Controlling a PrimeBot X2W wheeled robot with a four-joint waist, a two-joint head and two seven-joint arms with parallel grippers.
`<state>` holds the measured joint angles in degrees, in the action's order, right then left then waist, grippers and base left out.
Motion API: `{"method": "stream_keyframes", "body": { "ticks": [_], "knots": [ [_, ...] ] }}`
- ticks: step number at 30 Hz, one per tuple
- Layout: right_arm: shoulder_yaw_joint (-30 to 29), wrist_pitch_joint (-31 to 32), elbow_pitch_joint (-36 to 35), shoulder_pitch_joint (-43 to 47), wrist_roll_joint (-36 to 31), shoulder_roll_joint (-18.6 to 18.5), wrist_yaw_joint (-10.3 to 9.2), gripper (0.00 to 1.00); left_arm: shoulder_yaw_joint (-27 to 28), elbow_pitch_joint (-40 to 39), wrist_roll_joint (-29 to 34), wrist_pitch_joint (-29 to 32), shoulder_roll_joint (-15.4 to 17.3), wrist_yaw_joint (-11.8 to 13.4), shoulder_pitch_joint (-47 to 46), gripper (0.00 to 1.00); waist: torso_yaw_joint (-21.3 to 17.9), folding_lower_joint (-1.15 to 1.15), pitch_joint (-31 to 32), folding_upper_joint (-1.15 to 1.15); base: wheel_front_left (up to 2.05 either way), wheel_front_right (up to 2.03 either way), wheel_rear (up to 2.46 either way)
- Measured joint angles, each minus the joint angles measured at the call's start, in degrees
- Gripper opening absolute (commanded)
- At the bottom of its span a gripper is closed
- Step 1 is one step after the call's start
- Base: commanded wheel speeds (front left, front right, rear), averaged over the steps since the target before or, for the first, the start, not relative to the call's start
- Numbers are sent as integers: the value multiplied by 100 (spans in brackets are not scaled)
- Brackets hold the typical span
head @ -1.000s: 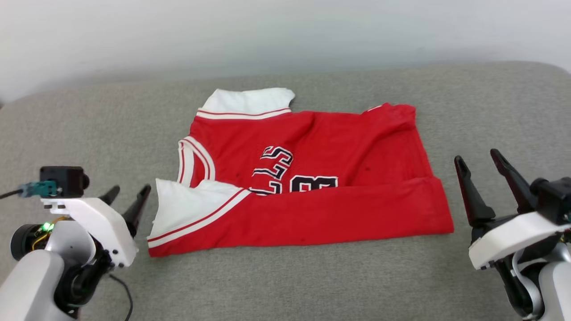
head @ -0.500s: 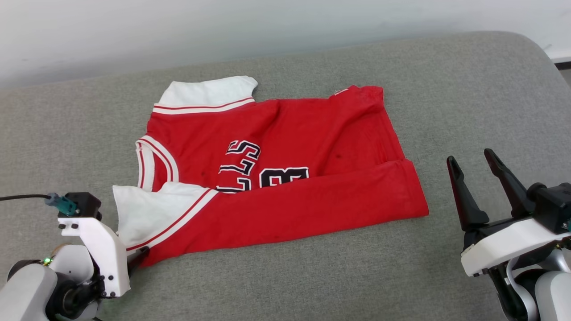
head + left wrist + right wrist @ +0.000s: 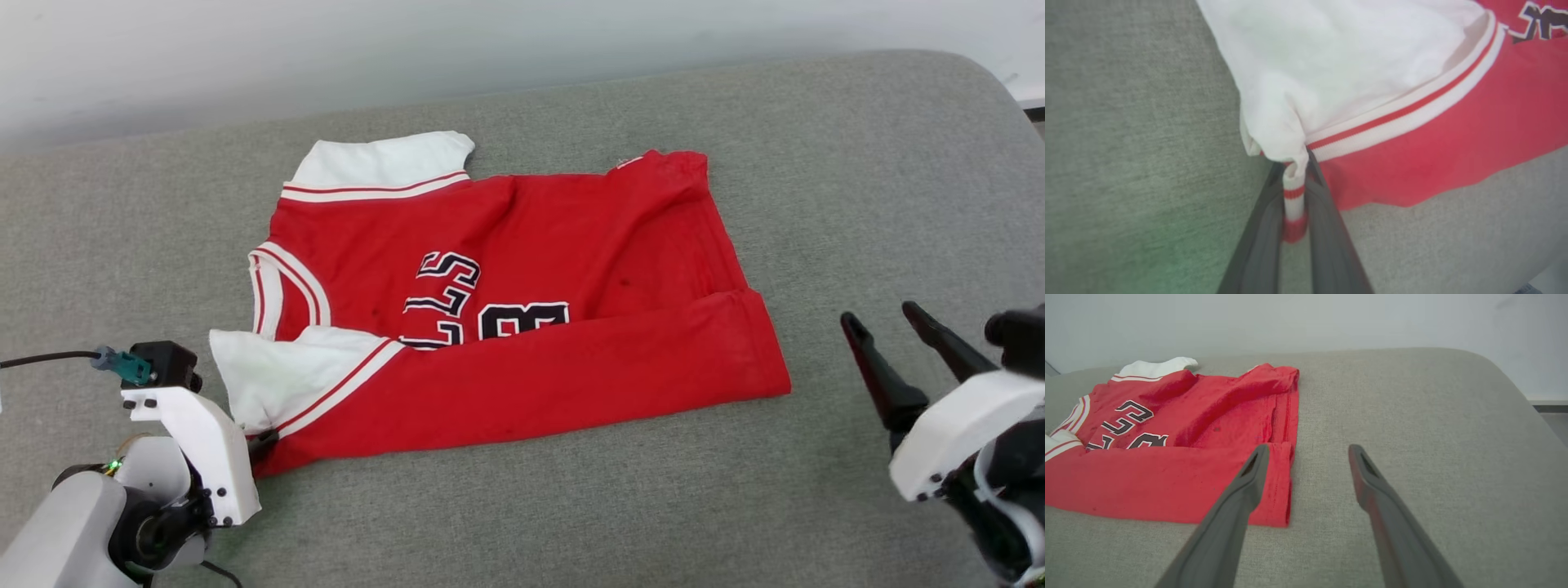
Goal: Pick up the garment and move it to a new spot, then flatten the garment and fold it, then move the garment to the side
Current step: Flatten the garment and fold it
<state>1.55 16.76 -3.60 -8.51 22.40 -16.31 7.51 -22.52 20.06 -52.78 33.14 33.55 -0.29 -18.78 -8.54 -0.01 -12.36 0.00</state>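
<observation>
Since the earlier frame, the left end effector point(image 3: 1295, 175) has advanced from beside the near sleeve point(image 3: 269, 376) and pressed together on its striped trim point(image 3: 1294, 196). The head camera has also swung, so do not read the picture's shift as garment travel. The right end effector point(image 3: 880, 317) stands spread, near the hem corner point(image 3: 771, 384) and not touching the cloth.

The garment point(image 3: 588, 269) lies near the middle of the grey cushion point(image 3: 857, 163), collar point(image 3: 282, 286) to the left, with its near long edge folded over part of the lettering point(image 3: 445, 286). Treat it as light, limp and non-fragile. It will probably sag and trail from any single grip point, and the fold may fall open when lifted. The trim is a narrow hold; a firmer purchase would include the doubled red layer beside it. Take the hem corner with the right side to keep the span taut.

The cushion is soft, coarse-woven fabric, so expect drag. A plain pale wall point(image 3: 490, 49) stands behind.
</observation>
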Motion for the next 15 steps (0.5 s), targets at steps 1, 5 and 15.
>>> {"method": "stream_keyframes", "body": {
  "ticks": [1, 5, 15],
  "knots": [
    [-37, 293, 64, -69, 86, -64, 0, 100, 30, -15, 0, -80, -15, 0, -1, 0, 24, 0, -2, 0, 0, 0, 0],
    [-172, 1583, 457, -399, 416, -314, 0, 100, 153, -219, 4, -427, -113, 25, -26, 0, 158, 1, -61, 0, 0, 0, 0],
    [-62, 3323, 1224, -1095, 689, -257, 0, 100, 86, -1116, 245, -670, -221, 185, -262, 0, 675, 1, -494, 0, 0, 0, 0]
  ]
}}
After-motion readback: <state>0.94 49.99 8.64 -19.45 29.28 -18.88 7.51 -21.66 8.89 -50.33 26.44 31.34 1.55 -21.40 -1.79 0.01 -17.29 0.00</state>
